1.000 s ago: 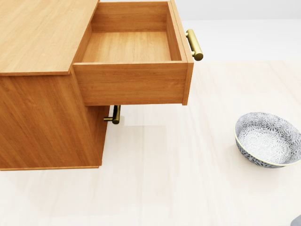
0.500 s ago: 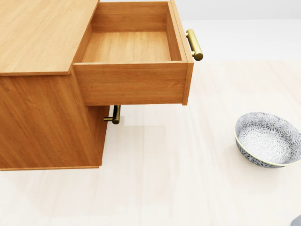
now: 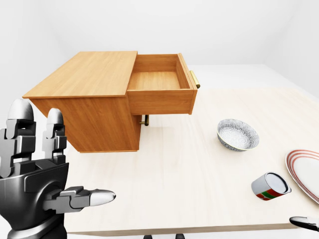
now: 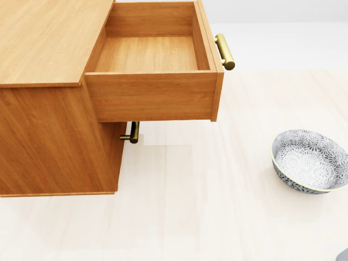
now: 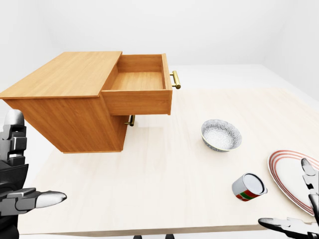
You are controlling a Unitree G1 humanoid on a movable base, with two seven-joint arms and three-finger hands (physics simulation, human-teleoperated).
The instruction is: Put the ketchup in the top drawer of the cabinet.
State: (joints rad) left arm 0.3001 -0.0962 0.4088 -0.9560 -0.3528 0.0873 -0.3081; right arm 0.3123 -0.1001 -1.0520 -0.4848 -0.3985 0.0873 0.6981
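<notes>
a pale wooden table [image 3: 179,169] stands in a plain white room, with smooth white walls [image 3: 214,25] and soft, even light without hard shadows.

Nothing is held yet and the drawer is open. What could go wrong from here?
1. The ketchup stands upright near the table's bottom-right edge; a clumsy grasp by the right hand could knock it off or into the plate.
2. The bowl sits between it and the drawer; a low carry may clip it.
3. The left hand is open and far from everything.
</notes>
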